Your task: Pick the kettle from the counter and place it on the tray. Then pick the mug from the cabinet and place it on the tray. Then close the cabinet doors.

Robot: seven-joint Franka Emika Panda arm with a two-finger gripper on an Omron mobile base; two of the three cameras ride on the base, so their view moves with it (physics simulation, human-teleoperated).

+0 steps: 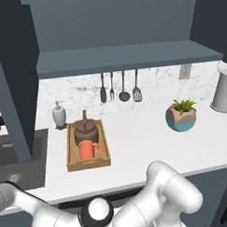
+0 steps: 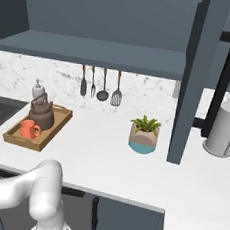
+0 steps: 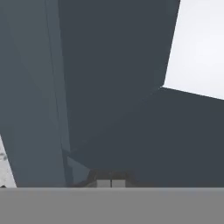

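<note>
The wooden tray lies on the white counter at the left. On it stand the dark-brown kettle at the far end and the orange mug in front of it. From the right they show as tray, kettle and mug. Above, the cabinet stands open, its left door and right door swung out. In the hand view my gripper is shut on nothing, facing a dark slate-blue panel at close range.
A potted plant sits mid-counter and a grey paper-towel roll on its holder at the far right. A soap dispenser stands behind the tray. Utensils hang on the backsplash. The sink lies left of the tray.
</note>
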